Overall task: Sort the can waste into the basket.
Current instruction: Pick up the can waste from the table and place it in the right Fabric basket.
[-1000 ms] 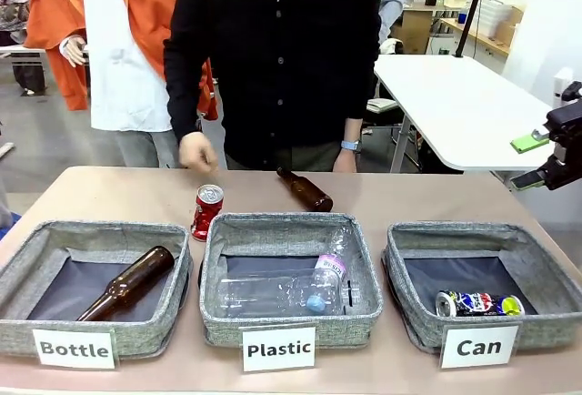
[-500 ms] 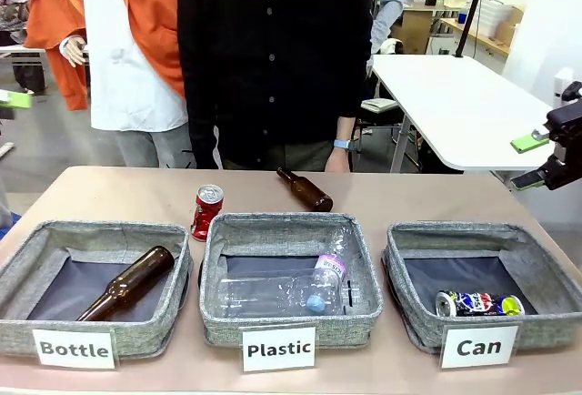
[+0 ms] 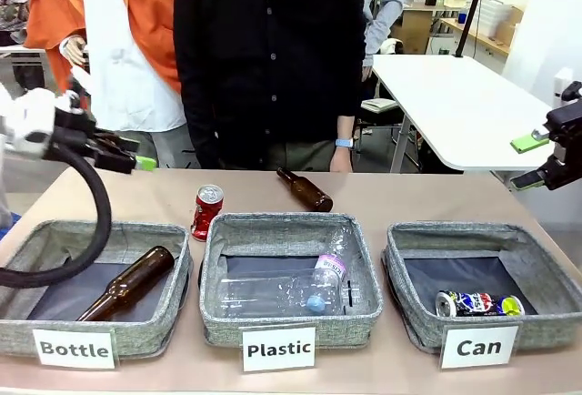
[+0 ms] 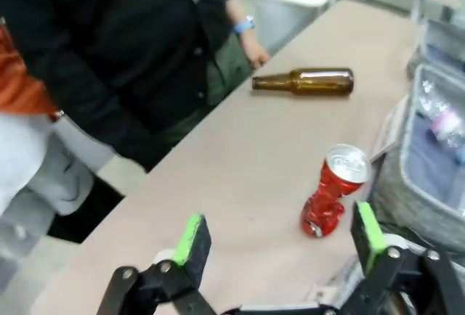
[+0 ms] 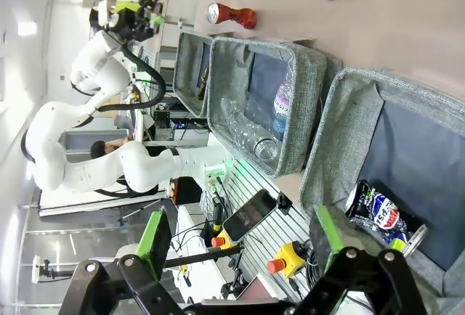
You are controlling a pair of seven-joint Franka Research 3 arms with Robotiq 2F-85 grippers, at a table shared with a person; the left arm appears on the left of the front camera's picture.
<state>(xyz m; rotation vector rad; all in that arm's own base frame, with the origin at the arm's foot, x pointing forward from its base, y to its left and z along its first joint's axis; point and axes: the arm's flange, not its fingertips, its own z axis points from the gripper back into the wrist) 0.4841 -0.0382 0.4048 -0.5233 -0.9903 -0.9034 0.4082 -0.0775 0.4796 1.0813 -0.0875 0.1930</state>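
Swinging in from the left, the left gripper (image 3: 135,153) is now hovering above the table's far-left side with its fingers spread wide. The red can (image 3: 207,211) is standing just ahead of that gap — nearer one pad in the wrist view — by the Plastic basket's (image 3: 289,227) far corner. The blue can (image 3: 477,304) is lying in the Can basket (image 3: 473,231). The right gripper (image 3: 535,160) is hanging open, well off right.

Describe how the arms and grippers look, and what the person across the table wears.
The left arm is white with a rounded shell and a thick black cable off it. The left gripper and right gripper are black two-finger frames with bright green pads. The person wears a black buttoned cardigan with long sleeves and a light-blue watch.
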